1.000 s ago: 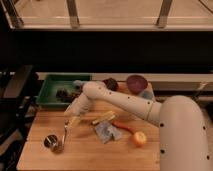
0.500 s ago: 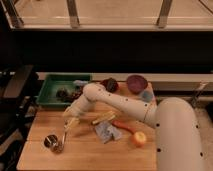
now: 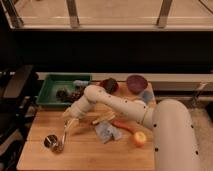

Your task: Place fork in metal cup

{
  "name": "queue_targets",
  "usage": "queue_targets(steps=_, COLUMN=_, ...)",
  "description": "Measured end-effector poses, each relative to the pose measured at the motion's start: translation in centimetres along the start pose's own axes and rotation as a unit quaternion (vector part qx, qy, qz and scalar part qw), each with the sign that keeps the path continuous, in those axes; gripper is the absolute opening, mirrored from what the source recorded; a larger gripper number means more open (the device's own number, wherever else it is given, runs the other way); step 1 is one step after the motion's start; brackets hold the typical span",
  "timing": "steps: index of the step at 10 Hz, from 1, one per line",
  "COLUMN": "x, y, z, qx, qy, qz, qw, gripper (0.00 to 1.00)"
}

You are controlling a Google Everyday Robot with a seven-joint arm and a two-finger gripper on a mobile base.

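Behind the metal cup point(image 3: 50, 141), to its right, my gripper point(image 3: 70, 120) is hovering, the fork point(image 3: 64, 134) slanting from it toward the rim, not yet clearly inside; whether I am gripping it, I cannot tell.

Bulky white rounded arm point(image 3: 125, 106), pale gripper point(image 3: 71, 118) over wooden table point(image 3: 90, 156)
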Motion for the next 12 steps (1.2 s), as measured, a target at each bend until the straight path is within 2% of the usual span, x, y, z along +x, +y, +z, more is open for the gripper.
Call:
queue_targets(steps=10, x=1.6, y=-0.7, z=2.8, qx=-0.011, qy=-0.04, qz=0.019, qw=0.999, gripper=0.64)
queue_targets(steps=12, x=1.6, y=-0.7, z=2.8, qx=-0.011, qy=-0.04, qz=0.02, qw=0.9989, gripper=0.5)
